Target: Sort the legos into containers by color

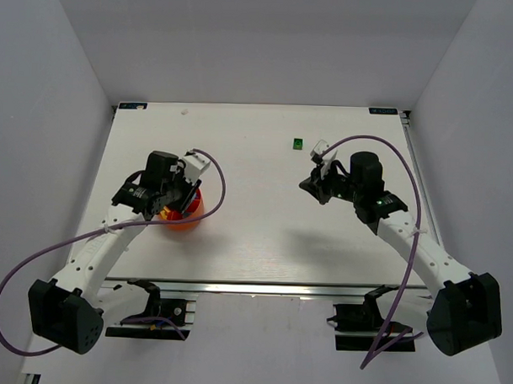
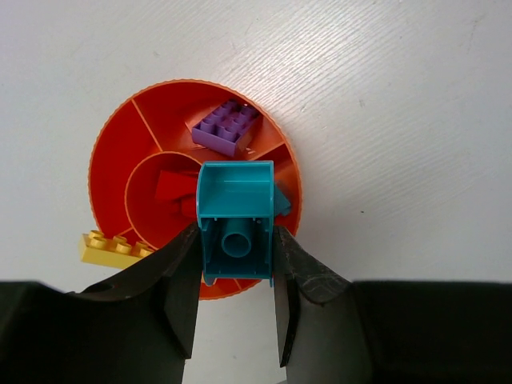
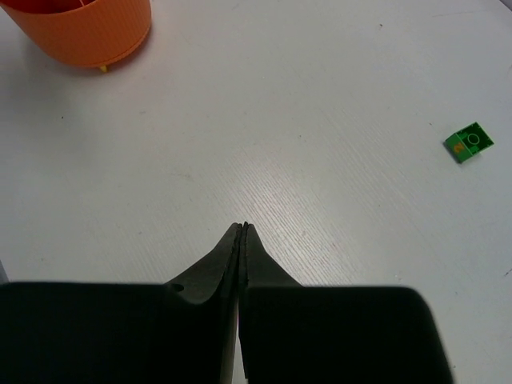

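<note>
The teal brick (image 2: 234,204) is pinched between the fingers of the left gripper (image 2: 236,240), which are partly open around its sides, directly above the orange bowl (image 2: 108,152). The bowl is divided. A purple brick (image 2: 226,128) lies in its far section and a red brick (image 2: 174,186) in its round middle. A yellow brick (image 2: 112,248) sits at its near-left rim and seems to overhang it.

The held brick hangs across the middle ring and an outer divider. If it is let go here, it could drop in with the red brick, or tip off a divider and bounce out over the rim. If the fingers are lowered further, the light bowl could be pushed along the table (image 1: 255,234), or the yellow brick knocked off. A scrap of teal shows just right of the held brick. Whether it is a second brick cannot be told.

The right gripper (image 3: 242,228) is shut tight on nothing, well to the right of the bowl. The green brick (image 3: 469,144) lies farther off, beyond the bowl and to its right, near the table's far edge. White surface shows between the bowl and both of them, so room for sideways moves is judged ample there. The bowl stands nearer the table's left and near edges, where less margin is left.
</note>
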Robot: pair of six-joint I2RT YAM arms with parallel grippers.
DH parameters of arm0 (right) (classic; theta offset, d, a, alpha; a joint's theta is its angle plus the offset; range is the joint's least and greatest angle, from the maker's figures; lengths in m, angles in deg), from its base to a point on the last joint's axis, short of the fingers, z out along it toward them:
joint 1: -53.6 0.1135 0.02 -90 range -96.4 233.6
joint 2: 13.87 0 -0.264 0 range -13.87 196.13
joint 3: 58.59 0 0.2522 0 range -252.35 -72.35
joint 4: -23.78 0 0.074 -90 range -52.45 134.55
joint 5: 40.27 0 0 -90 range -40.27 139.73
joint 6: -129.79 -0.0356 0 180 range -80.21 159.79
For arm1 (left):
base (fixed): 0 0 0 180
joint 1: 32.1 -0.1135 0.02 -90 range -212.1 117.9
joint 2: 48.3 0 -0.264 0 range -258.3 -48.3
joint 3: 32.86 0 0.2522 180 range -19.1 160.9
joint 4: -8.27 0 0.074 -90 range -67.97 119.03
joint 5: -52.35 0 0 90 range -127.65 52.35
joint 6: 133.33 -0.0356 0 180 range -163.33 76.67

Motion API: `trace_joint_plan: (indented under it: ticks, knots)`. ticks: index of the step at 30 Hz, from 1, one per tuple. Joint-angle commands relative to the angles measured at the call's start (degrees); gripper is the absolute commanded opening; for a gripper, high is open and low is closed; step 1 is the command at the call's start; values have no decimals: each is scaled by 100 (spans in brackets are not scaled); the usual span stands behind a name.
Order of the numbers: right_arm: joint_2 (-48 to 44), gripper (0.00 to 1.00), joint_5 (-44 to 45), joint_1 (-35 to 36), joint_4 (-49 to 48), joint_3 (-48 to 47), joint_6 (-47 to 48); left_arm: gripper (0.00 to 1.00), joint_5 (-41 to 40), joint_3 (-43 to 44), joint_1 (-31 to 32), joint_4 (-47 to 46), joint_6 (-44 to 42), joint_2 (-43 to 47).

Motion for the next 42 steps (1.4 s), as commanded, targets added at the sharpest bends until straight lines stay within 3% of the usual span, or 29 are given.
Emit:
trace_joint_plan:
  ticks: [1,6,16,28,34,35,37,38,39,42]
  knots:
    - [-131,0,-295,-120,-255,46,-151,1,-388,-60,107,-172,-160,-45]
    - [-148,0,-365,-191,-282,73,-186,8,-635,-87,213,-234,-116,-124]
    - [-192,0,-585,-331,-282,125,-221,42,-1057,-78,371,-172,24,-247]
    - [-192,0,-717,-437,-308,143,-256,64,-1259,-104,477,-120,147,-230]
    - [-201,0,-735,-472,-326,161,-256,62,-1251,98,530,-6,419,-212]
    - [-184,0,-726,-463,-326,169,-256,59,-1198,255,530,12,498,-186]
    - [-166,1,-621,-481,-334,161,-256,42,-761,449,530,-22,753,-90]
    - [-148,10,-533,-498,-334,143,-265,33,-567,554,530,-92,841,68]
    - [-113,36,-245,-507,-343,134,-300,18,-382,686,530,-198,1077,182]
    - [45,59,466,-621,-239,-58,-598,9,1058,557,530,-969,1542,639]
